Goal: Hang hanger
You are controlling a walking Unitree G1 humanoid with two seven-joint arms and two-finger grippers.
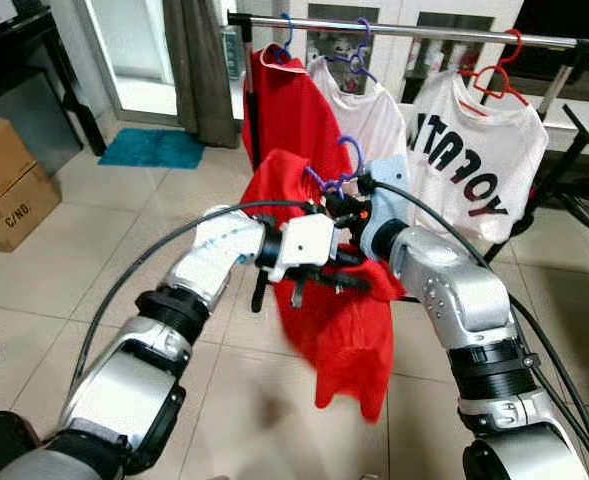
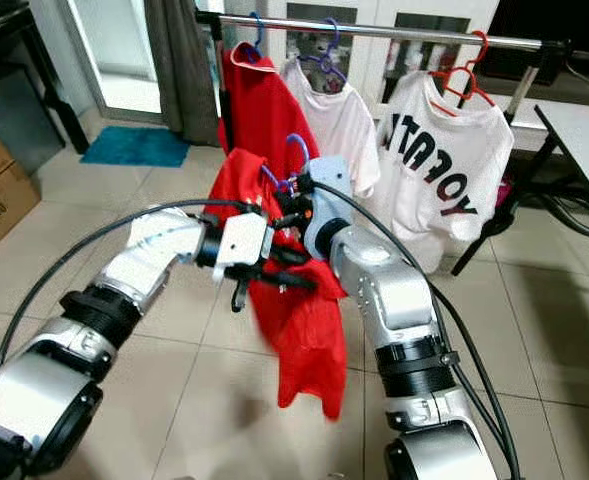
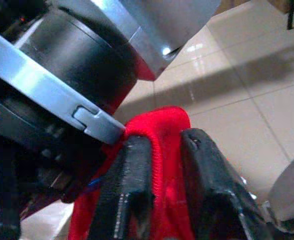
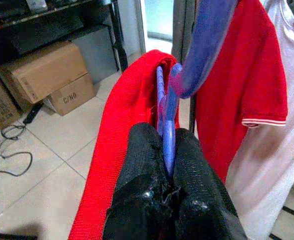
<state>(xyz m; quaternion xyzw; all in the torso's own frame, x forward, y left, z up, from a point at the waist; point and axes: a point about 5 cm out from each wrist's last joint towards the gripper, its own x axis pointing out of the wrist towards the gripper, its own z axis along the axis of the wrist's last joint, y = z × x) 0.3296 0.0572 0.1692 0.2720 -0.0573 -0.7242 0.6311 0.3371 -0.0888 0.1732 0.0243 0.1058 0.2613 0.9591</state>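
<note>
The right gripper (image 4: 169, 150) is pinching the blue hanger (image 4: 167, 107) just below its hook, probably keeping the hook free for the rail (image 1: 414, 30), while the left gripper (image 3: 159, 165) is partly open around the red shirt (image 1: 344, 330). The hanger, thin blue plastic half buried in limp red knit, is hanging mid-air between both arms, below the rail and near the clothes already hung there

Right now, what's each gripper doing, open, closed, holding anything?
Left gripper: partly open around the red shirt.
Right gripper: shut on the blue hanger.
</note>
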